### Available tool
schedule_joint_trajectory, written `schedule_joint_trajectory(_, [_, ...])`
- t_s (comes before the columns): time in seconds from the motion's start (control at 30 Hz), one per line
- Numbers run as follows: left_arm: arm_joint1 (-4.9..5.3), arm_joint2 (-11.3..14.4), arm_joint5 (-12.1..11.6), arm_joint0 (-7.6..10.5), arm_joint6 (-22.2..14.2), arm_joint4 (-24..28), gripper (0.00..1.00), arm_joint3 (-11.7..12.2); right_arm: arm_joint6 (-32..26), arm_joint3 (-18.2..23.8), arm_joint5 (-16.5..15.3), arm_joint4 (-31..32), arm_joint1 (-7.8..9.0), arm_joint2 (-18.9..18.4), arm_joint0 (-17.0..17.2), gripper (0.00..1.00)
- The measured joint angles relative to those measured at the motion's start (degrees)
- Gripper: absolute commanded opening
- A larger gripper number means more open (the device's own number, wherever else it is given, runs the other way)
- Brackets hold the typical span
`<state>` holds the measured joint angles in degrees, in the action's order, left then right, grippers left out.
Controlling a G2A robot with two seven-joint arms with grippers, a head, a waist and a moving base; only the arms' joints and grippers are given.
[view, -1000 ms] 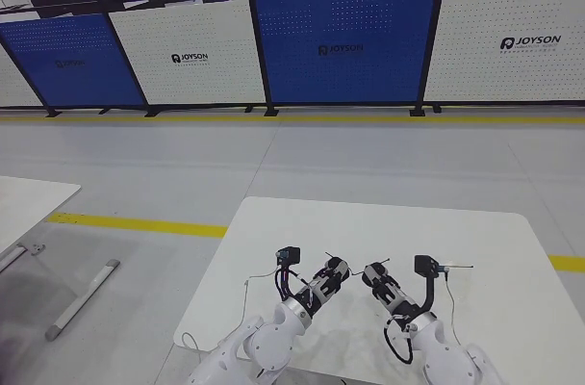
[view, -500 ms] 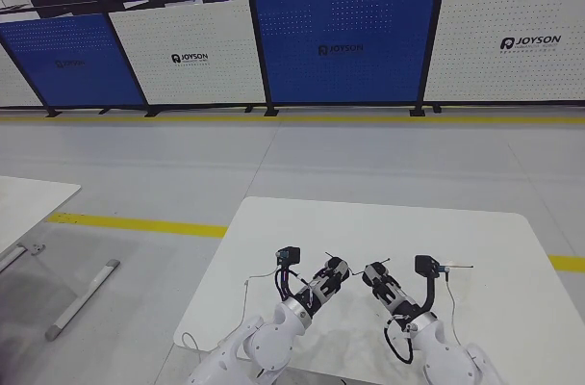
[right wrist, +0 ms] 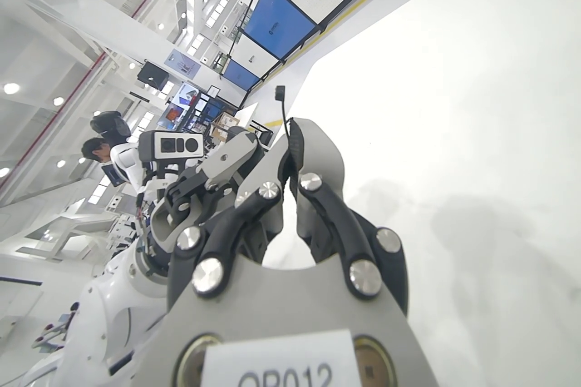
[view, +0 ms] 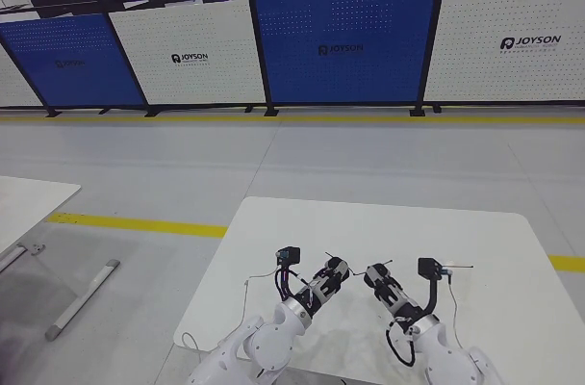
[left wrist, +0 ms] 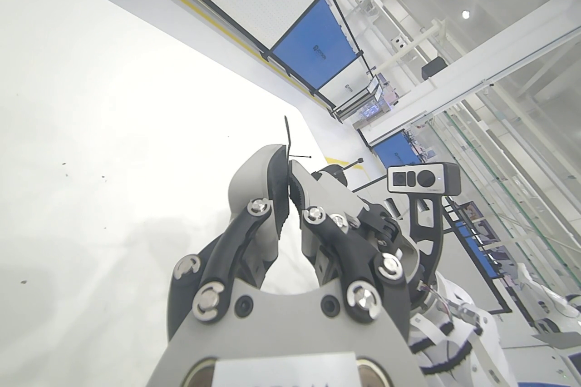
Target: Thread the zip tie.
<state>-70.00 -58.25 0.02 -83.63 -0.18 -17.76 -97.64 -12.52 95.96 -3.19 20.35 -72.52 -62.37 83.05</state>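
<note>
Left gripper (left wrist: 288,161) is pressed tight on the zip tie (left wrist: 287,133). A short black strip sticks out past the fingertips, plain end, no head on it. Right gripper (right wrist: 290,134) is clamped together on the zip tie (right wrist: 282,107) as well, w/ the square head standing free on a thin neck beyond the pads. So one end per gripper, it seems. The stretch btwn the two pinches shows only as a thin black strand, so I can't trace it as one tie for sure.

Top view: both grippers are held up over the near-middle of the white table (view: 369,221). Left gripper (view: 340,264) and right gripper (view: 370,274) are just beside each other, tips angled toward the far edge, small gap btwn them. Thin black slivers of tie show at each tip, too small to tell more.

Each wrist view also catches the other arm's wrist cam (left wrist: 424,178), a grey box on a black bracket.

Writing:
- Right gripper's base has a white sticker (right wrist: 277,357) w/ dark chars, lower part cut by the frame edge.
- Left gripper's base has a white sticker (left wrist: 283,370) too, mostly cut off.
- Fence panels (view: 341,48) beyond the table alternate white and blue. Each has a logo mark plus one word in caps, w/ a smaller line under it too fine to make out.

A yellow floor stripe (view: 139,224) shows on either side of the table.
</note>
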Motion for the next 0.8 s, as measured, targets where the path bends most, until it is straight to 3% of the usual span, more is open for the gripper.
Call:
schedule_joint_trajectory(0.27, [0.00, 0.00, 0.00, 0.00, 0.00, 0.00, 0.00, 0.00, 2.88, 1.51, -0.99, -0.05, 0.19, -1.71, 2.90, 0.00])
schedule_joint_trajectory(0.8, [0.00, 0.00, 0.00, 0.00, 0.00, 0.00, 0.00, 0.00, 2.85, 1.51, -1.03, -0.13, 0.19, -1.75, 2.93, 0.00])
